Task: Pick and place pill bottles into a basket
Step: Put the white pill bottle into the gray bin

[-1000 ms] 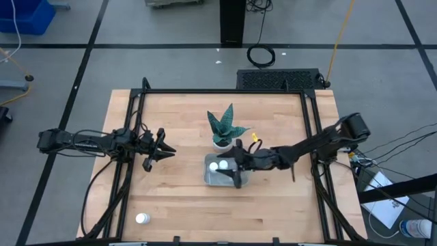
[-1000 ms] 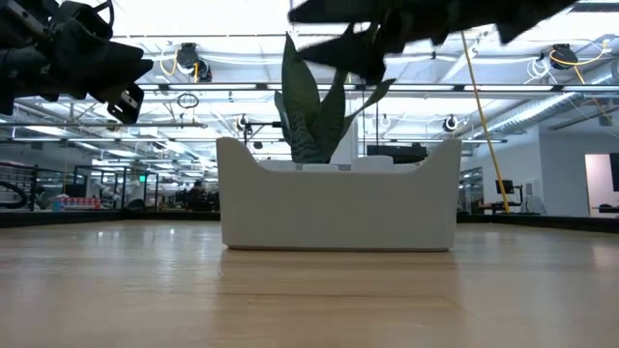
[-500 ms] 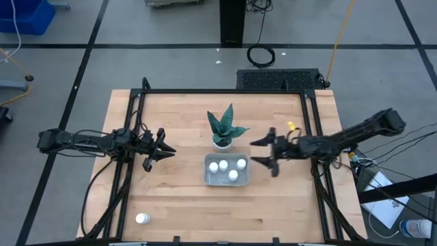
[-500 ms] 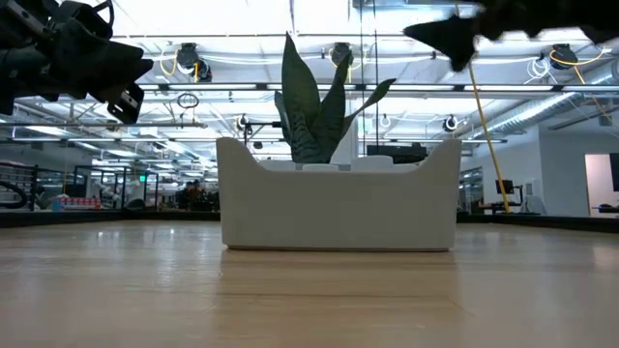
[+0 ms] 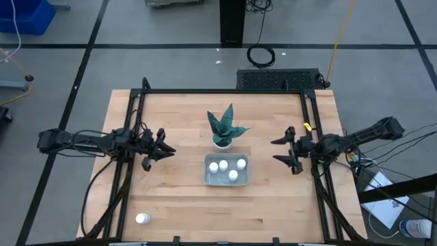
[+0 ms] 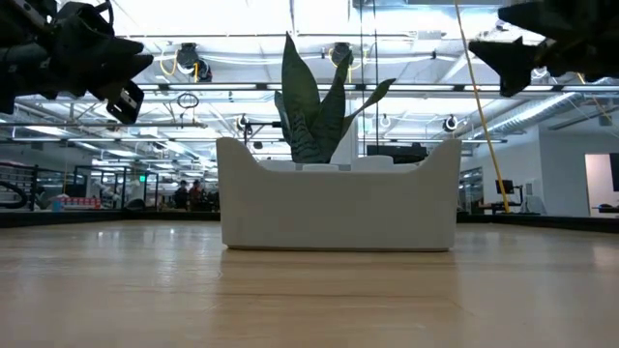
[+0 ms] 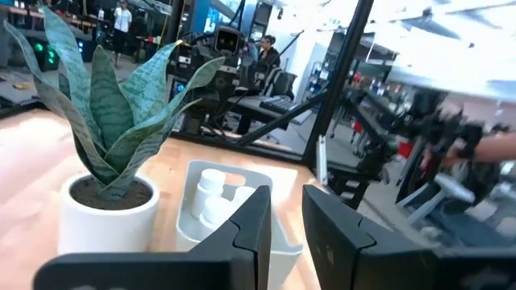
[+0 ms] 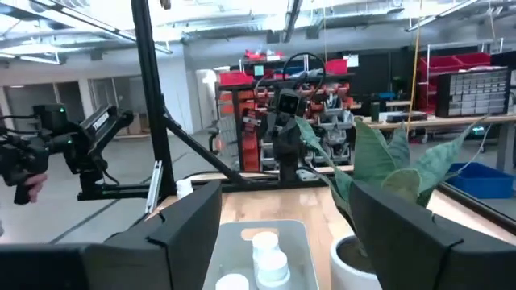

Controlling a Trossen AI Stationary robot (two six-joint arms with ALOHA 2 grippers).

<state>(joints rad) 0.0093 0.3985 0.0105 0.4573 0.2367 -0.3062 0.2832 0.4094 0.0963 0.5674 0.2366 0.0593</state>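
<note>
**A:** Where are the pill bottles right now?

**B:** Four of them [image 5: 226, 168] stand inside the basket [image 5: 208, 179], which sits near the middle of the worktop [image 5: 184, 205], just in front of the potted plant [image 5: 224, 128]. From above you can count four white caps in it, three in a row and one nearer the front edge. The fifth bottle [image 5: 142, 219] stands alone near the front left corner of the worktop, well apart from the basket.

**A:** And the right gripper?

**B:** The right gripper [image 5: 285, 151] hangs above the right side of the worktop, to the right of the basket and clear of it. Its fingers are spread wide, with nothing between them. In its wrist view the basket and the bottles show through the gap between the two fingers [image 8: 184, 221].

**A:** What about the left one?

**B:** The left gripper [image 5: 164, 149] is over the left half of the worktop, pointing towards the plant and the basket, and apart from both. Its fingers [image 7: 252, 229] are nearly together, with only a narrow slit between them, and they hold nothing. In the low view it sits high at the upper left, off the surface.
</note>
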